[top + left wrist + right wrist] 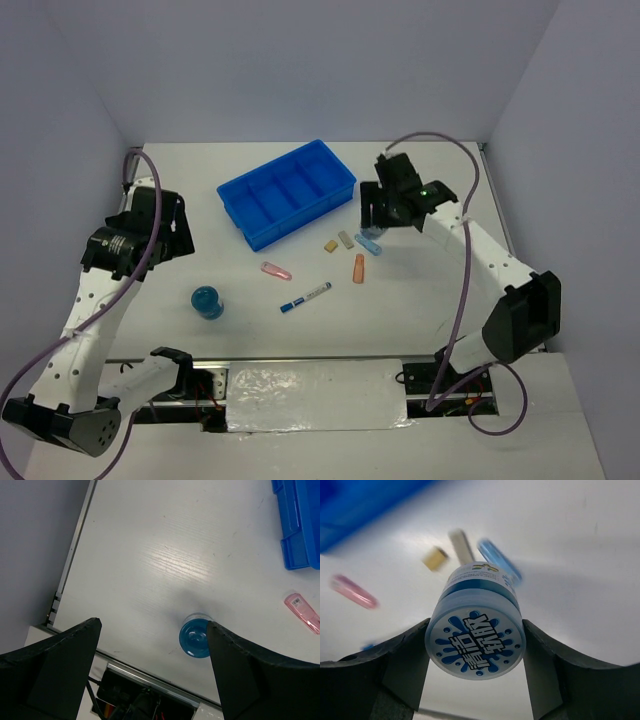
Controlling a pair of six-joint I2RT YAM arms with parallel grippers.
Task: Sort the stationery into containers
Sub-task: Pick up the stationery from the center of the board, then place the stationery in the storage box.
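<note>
Two black fingers (385, 675) of the half-closed right gripper (476, 645) pinch the round blue-and-white plastic pot (479, 587) between them, but its smooth sides could slip free.

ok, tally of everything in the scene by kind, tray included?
Small pieces: 5 (pink, orange, tan, grey, light-blue)
Marker: 1
Round pots: 2 (teal pot, blue-white pot)
Blue tray: 1
Total: 9

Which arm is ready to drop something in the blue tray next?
The right one. The right gripper has the blue-and-white roll between its fingers, close beside the blue tray. The left gripper is open and empty, farther away, near the teal blob.
</note>
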